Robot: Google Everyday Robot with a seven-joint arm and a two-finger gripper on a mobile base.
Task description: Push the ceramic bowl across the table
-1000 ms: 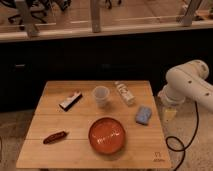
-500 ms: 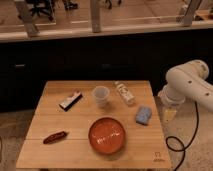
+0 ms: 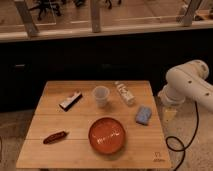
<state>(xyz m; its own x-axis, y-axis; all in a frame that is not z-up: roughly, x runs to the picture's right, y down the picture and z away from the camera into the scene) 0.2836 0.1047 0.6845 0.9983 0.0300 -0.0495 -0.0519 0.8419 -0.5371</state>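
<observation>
Just off the right edge of the table (image 3: 45, 150), your claw (image 3: 169, 114) hangs under the white arm (image 3: 187, 85), apart or together I can't tell, with the ceramic bowl (image 3: 107, 135) sitting untouched well to its left, beyond the blue pad (image 3: 143, 115).

1. The arm (image 3: 187, 85) is all white: fat, rounded, smooth shells, no markings I can make out.
2. Big domed joint on top, shaded grey on the undersides.
3. A thin black cable (image 3: 194, 120) runs down off it and loops, then runs out of view at the bottom.
4. The gripper (image 3: 170, 114) is the pale cream bit under the arm, just off the table (image 3: 75, 150) at its right edge.
</observation>
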